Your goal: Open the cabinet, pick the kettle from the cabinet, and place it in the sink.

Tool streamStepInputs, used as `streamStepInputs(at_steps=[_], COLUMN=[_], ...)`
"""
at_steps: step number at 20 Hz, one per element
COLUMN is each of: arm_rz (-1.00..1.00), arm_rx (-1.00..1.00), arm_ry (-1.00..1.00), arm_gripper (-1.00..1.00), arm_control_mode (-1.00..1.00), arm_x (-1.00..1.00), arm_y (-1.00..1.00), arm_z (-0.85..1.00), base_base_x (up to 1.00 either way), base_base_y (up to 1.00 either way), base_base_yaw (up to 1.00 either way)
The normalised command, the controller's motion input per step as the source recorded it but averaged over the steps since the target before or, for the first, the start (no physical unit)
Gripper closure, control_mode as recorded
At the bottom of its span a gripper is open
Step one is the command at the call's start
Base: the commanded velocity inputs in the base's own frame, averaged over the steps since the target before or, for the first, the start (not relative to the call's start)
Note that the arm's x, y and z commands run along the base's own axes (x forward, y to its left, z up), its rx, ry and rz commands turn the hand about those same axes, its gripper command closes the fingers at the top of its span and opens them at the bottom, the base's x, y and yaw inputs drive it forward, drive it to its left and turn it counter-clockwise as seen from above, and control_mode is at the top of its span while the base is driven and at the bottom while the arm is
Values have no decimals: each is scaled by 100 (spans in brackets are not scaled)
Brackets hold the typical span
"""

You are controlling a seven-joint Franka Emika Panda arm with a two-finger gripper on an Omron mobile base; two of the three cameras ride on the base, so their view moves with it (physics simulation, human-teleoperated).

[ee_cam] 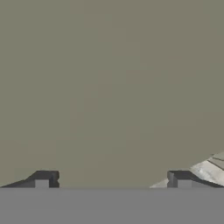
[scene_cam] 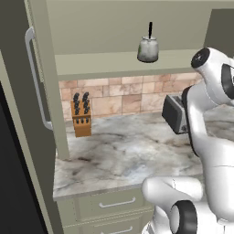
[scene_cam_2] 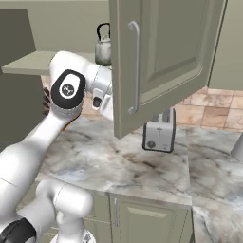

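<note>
Reaching for the kettle point(scene_cam: 148, 49), the empty wide-open tool point(ee_cam: 113, 180) risks striking the near cabinet door point(scene_cam_2: 161, 57).

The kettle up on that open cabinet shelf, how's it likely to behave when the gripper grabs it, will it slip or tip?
The kettle looks like rigid, smooth metal, so the open gripper could slip on its rounded body. Its squat shape and wide base suggest it won't tip easily if nudged. The thin black handle standing above it is probably the surer hold, though the kettle may swing from it.

Kettle point(scene_cam: 148, 49) on cabinet point(scene_cam: 114, 61) shelf, above toaster point(scene_cam: 175, 114) on counter point(scene_cam: 123, 155)
</note>
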Motion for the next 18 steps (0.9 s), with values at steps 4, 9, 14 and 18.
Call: streamStepInputs(at_steps=[4,9,14,18], arm_rz=[-5,-6,-1,0], arm_rx=[0,0,0,0], arm_ry=[-7,-4,0,0], arm_gripper=[-100,-100,-100,-100], arm_control_mode=[-100,-100,-100,-100], arm_x=[-24,-22,-13,-8], arm_y=[-59,-66,-67,-55], arm_z=[0,0,0,0], base_base_x=[0,0,0,0], base_base_y=[0,0,0,0], base_base_yaw=[0,0,0,0])
